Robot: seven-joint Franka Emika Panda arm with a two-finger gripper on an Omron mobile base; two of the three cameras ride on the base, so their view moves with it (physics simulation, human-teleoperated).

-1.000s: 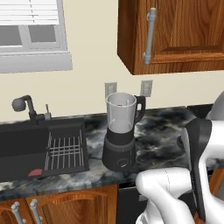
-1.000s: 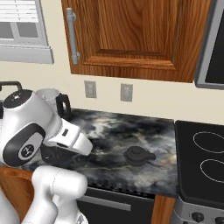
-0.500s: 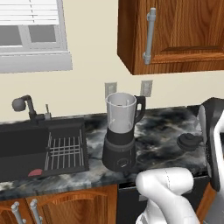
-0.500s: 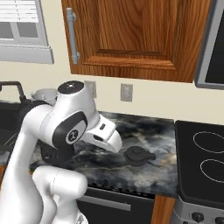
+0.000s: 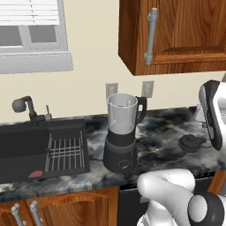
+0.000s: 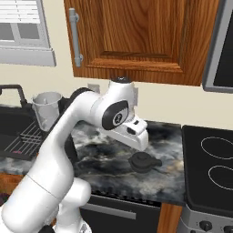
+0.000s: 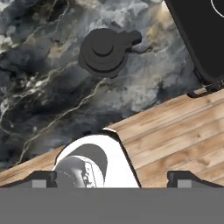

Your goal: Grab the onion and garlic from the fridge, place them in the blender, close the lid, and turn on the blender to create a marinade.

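Observation:
The blender [image 5: 120, 140] stands on the dark marble counter with its clear jar [image 5: 122, 114] uncovered; the jar also appears at the left [image 6: 45, 109]. The black domed lid [image 5: 190, 142] lies flat on the counter to its right [image 6: 143, 162]. In the hand view the lid [image 7: 105, 51] lies ahead of my gripper [image 7: 113, 179], which is open and holds nothing. My gripper hovers over the counter's front edge, apart from the lid. The onion, the garlic and the fridge are out of view.
A black sink [image 5: 26, 141] with a wire rack [image 5: 66, 151] and a faucet [image 5: 24, 106] lies left of the blender. A black stove top [image 6: 211, 159] borders the counter on the right. Wooden wall cabinets [image 5: 176, 35] hang overhead. Wood floor [image 7: 175, 131] shows below the counter edge.
The arm has swung to the right, from near the blender side toward the lid, and the hand now hangs just above and left of it. The gripper stayed open.

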